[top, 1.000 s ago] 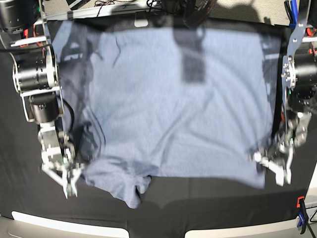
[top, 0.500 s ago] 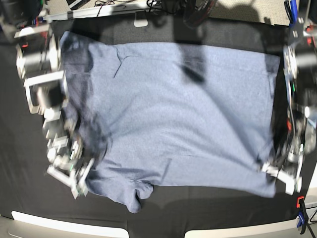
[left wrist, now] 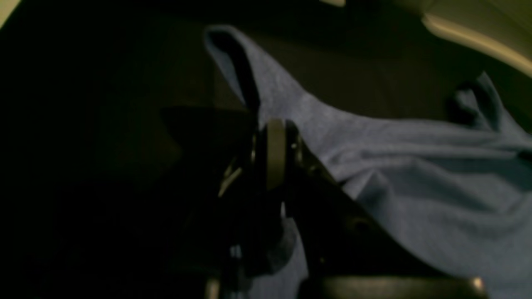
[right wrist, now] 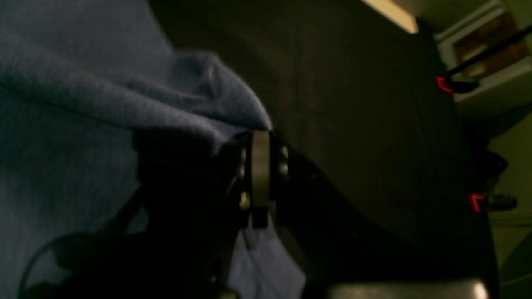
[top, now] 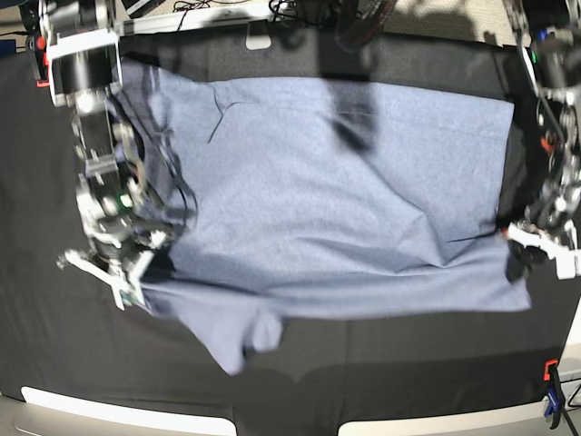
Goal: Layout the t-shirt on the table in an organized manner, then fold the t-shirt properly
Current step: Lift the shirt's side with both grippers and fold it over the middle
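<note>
The blue-grey t-shirt (top: 345, 200) lies spread wide over the black table (top: 381, 363), stretched between my two grippers. My right gripper (top: 118, 282) is shut on the shirt's near-left corner, and a sleeve (top: 241, 345) droops toward the front edge beside it. My left gripper (top: 545, 241) is shut on the near-right corner. In the left wrist view the left gripper (left wrist: 275, 133) pinches the t-shirt (left wrist: 415, 166), which runs off to the right. In the right wrist view the right gripper (right wrist: 260, 143) pinches a bunched fold of the t-shirt (right wrist: 62, 83). No lettering shows.
A white rim (top: 118, 413) runs along the table's front edge, with an orange and blue clamp (top: 551, 386) at the near-right corner. Two red-tipped clamps (right wrist: 447, 84) (right wrist: 478, 202) show at the table's edge in the right wrist view. Cables (top: 200, 9) lie behind the table.
Both grippers have swung outward and away from the front edge with the shirt's corners. The shirt's near edge has been lifted and pulled wider.
</note>
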Tool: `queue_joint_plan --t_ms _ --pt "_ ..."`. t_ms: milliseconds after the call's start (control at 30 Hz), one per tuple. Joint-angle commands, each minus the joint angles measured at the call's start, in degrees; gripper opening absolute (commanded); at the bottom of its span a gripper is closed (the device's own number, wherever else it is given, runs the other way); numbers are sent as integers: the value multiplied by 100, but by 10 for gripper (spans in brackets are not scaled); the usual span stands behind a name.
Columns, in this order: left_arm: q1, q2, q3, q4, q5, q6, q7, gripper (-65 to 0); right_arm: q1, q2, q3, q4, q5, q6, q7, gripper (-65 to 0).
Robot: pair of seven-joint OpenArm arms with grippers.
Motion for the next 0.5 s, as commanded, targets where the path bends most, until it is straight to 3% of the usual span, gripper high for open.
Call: queue_joint_plan --t_ms 0,133,167,267,300,467 --pt "11 -101 -37 177 -109 -42 -160 -650 -52 74 107 205 -4 -92 87 -650" --pt "293 -98 -37 289 -90 -39 -166 -650 -481 76 264 326 306 -57 -50 -650" --pt "308 -98 -37 289 -90 -39 -168 -650 -516 76 302 326 455 35 -114 -603" --pt "313 -101 -37 286 -90 -39 -168 -650 -481 74 424 326 872 654 -201 -376" --pt "302 -98 -37 289 -90 -39 -168 -650 -433 74 450 326 984 824 -201 -337" --pt "302 -98 -37 289 -90 -39 -186 -650 227 50 470 306 1963 949 -479 -326"
